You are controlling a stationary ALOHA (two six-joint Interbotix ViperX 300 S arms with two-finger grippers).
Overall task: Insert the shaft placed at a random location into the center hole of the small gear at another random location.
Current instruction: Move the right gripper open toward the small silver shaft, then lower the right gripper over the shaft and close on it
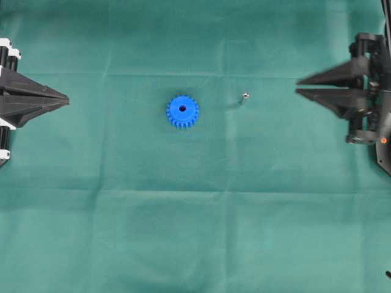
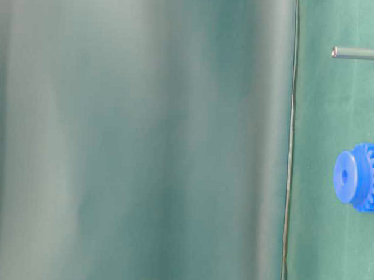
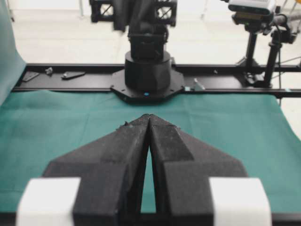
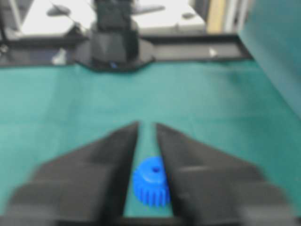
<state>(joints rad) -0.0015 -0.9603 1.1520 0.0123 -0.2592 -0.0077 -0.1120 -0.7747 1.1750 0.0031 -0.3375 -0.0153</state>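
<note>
Left black claw (image 1: 66, 96), at the overhead frame's left edge, is pressed together and empty. Right black claw (image 1: 298, 86), at the right edge, stands slightly spread, also empty. The bright blue toothed plastic gear (image 1: 182, 112) lies near frame centre on the green cloth (image 1: 195, 213). The tiny silvery metal shaft (image 1: 244, 96) stands upright, right of the gear, apart from it.

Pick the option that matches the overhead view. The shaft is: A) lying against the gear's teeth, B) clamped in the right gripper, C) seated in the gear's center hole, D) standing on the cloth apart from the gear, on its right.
D: the shaft stands alone on the green cloth, clear of the small gear, whose center hole shows empty.
</note>
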